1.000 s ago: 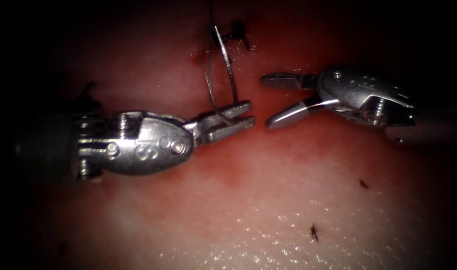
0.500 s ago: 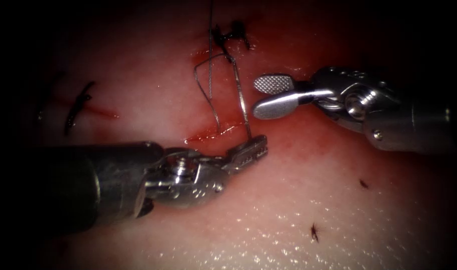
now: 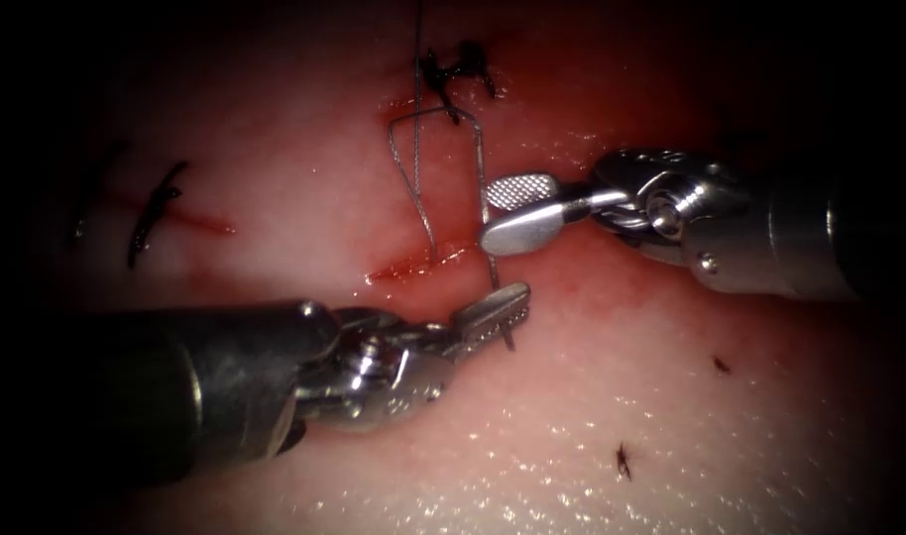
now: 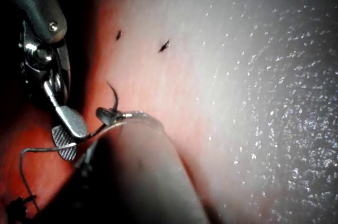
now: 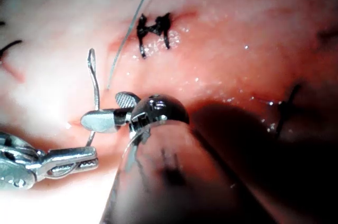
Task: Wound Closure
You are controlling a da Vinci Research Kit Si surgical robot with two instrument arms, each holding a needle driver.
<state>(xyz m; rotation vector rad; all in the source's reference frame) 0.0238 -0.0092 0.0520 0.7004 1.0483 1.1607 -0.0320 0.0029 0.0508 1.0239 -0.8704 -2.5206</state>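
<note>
Steel needle stands clear above the tissue, clamped near its tip by the left tool; right tool fingers apart around its middle, thread trailing beside the cut.

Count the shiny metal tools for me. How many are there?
2. The left tool comes in from the endoscope view's left, shut on the needle near its tip. The right tool comes in from the right, jaws open around the needle's middle.
</note>
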